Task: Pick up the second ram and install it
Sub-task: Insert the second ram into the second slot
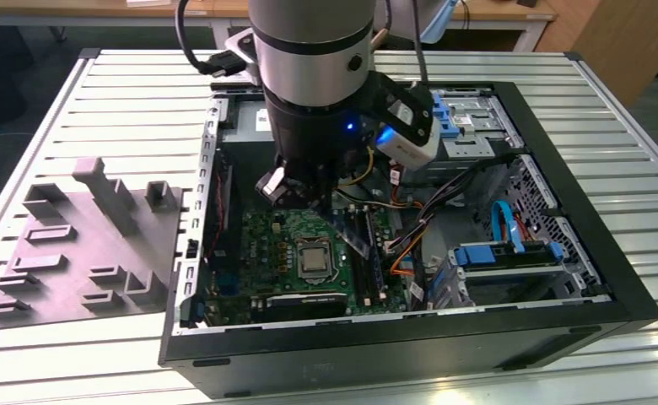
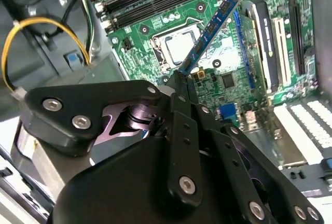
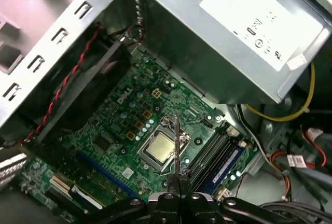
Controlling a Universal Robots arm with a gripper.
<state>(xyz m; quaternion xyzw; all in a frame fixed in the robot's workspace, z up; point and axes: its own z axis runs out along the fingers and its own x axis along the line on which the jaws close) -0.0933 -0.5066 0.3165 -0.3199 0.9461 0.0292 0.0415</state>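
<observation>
The second ram, a thin blue-green stick, is clamped at one end between my gripper's shut fingers. It juts out over the green motherboard, above the CPU socket. In the first wrist view the ram shows edge-on as a thin line rising from the gripper, beside the black memory slots. In the exterior view the gripper hangs inside the open computer case, above the motherboard.
A grey power supply sits at the case's far end with yellow and red cables nearby. Blue drive brackets fill the exterior view's right side of the case. A grey parts holder lies on the slatted table.
</observation>
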